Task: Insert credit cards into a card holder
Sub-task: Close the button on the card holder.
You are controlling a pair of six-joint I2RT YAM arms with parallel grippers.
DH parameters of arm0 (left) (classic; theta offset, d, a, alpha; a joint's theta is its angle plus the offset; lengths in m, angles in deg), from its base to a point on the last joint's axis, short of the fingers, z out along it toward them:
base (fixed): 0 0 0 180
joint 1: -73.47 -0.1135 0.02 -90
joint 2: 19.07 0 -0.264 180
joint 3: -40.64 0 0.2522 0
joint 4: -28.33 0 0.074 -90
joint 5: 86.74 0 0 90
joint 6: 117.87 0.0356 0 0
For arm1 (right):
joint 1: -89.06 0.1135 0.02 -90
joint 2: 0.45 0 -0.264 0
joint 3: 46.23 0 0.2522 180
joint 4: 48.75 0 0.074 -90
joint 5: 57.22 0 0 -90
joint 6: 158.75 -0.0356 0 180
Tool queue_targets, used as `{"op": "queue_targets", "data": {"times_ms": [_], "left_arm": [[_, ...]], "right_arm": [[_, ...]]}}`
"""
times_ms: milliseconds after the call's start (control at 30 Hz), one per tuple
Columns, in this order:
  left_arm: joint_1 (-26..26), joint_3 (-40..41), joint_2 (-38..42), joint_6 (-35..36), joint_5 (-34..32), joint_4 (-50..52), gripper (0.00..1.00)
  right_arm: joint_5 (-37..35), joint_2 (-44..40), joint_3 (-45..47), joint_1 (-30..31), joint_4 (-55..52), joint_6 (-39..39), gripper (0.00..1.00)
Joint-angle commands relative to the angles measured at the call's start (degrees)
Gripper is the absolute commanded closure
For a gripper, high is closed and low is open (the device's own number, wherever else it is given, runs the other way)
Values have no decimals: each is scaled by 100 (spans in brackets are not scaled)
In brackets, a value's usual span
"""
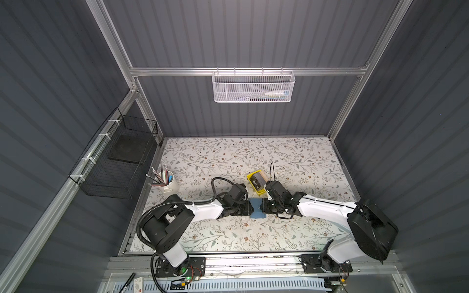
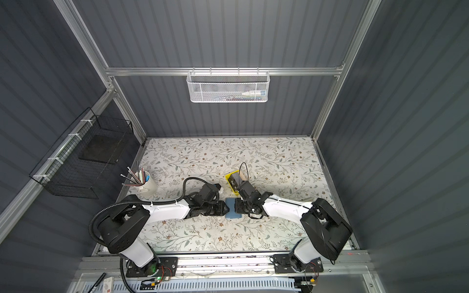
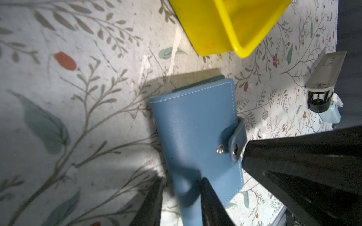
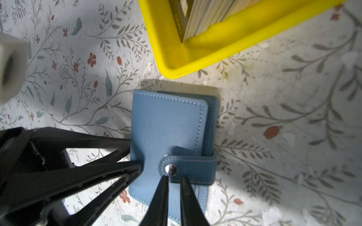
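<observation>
The blue card holder (image 1: 256,211) (image 2: 232,208) lies shut and flat on the floral table, between both grippers. My left gripper (image 3: 182,178) (image 1: 252,209) is open. One of its fingers rests on the cover and the other stands just off the spine edge. My right gripper (image 4: 174,177) (image 1: 263,208) is slightly open at the snap strap (image 4: 192,168) beside its button. In the left wrist view the strap (image 3: 237,140) is off its stud and raised. The black credit cards (image 1: 257,180) (image 4: 205,15) stand stacked in the yellow tray (image 4: 195,62) just behind the holder.
A white cup of pens (image 1: 168,183) stands at the table's left edge. A black wire basket (image 1: 114,162) hangs on the left wall and a white mesh basket (image 1: 253,86) on the back rail. The tray's near corner (image 3: 242,52) sits close to the holder.
</observation>
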Motion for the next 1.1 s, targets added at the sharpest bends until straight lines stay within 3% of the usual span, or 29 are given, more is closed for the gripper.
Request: {"op": "queue_targets", "data": {"times_ms": [0,1067], "left_arm": [[58,82,123,160,-74,-24,66],[314,-100,-159,147,-177,123,67]], "right_arm": [[-10,3,75,-32,53,-36,84],[99,420,-137,-24,292,14,86]]}}
